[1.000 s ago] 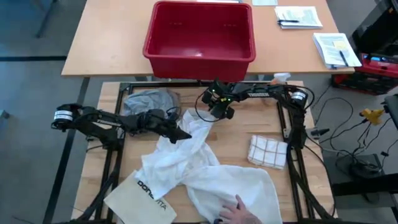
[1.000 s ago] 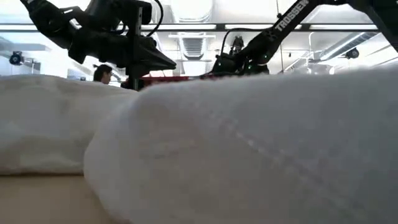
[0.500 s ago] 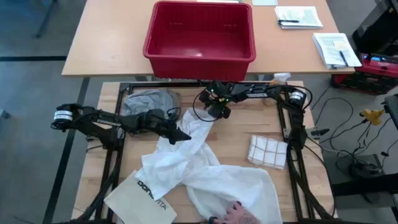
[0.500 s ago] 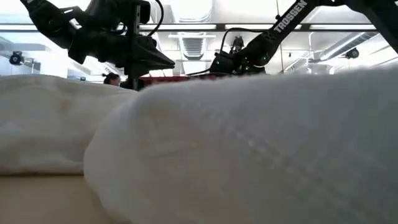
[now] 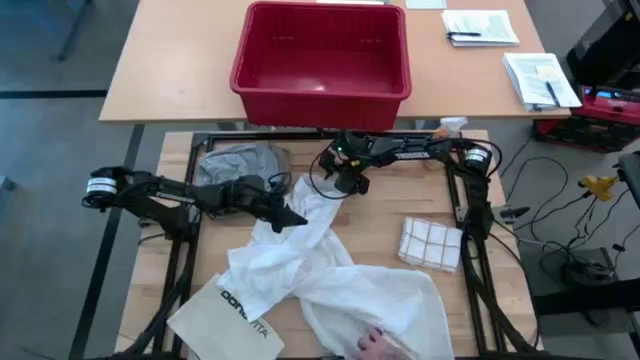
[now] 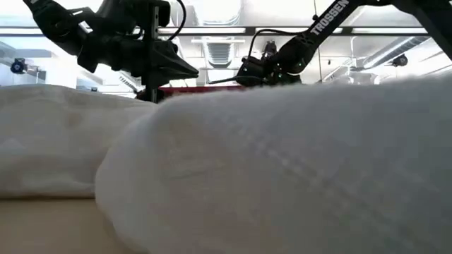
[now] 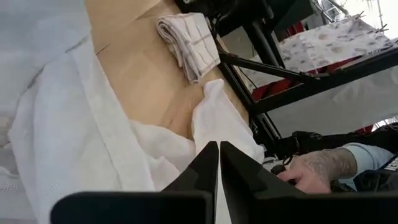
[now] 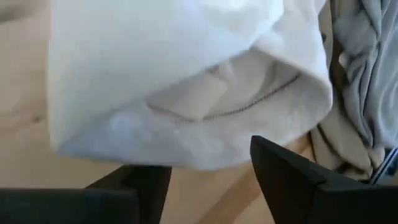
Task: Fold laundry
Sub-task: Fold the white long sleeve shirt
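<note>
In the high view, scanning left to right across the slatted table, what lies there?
Grey T-shirt with the khaki-tan piece beside it → left tool, shut over the white shirt → right tool, open at the shirt's far end → folded checked towel.

The white bag [image 5: 226,313] reads partly "bona…ita"; the arm [image 6: 332,20] in the low view reads "TROSSEN".

Bright overhead light; blurred close cloth
</note>
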`<state>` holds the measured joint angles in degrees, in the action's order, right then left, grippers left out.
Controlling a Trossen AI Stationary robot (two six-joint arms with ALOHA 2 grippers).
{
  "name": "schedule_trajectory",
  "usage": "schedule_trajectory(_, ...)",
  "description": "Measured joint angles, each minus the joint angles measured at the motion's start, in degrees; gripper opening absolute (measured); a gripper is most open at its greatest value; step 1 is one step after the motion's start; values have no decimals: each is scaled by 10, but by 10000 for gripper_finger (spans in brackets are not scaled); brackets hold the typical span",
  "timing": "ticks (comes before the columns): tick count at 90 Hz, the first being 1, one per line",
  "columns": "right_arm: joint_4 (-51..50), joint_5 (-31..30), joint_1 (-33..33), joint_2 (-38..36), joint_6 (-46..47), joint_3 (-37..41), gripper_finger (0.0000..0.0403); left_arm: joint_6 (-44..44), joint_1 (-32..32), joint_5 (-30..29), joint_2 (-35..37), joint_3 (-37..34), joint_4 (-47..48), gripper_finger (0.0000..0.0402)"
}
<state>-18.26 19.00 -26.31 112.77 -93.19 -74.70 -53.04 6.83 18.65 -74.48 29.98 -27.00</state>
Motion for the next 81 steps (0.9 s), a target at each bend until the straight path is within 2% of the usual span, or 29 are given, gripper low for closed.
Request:
schedule_trajectory(44, 2, 5, 11, 2, -1, 2, 75, 5, 0, -1, 0, 0, 0, 0)
schedule_trajectory(56, -4, 5, 13, 4, 57, 2, 16, 2, 0, -1, 0, 0, 0, 0)
schedule_trajectory(65, -22, 5, 13, 1, 87, 2, 7, 17, 0, -3, 1, 0, 0, 0)
schedule_trajectory(70, -43, 5, 13, 0, 103, -4, 4, 32, -1, -29, 2, 0, 7, 0)
schedule_trajectory(81, -116, -10, 12, -13, 128, -36, 1, 54, 0, -131, 2, 0, 51, 0)
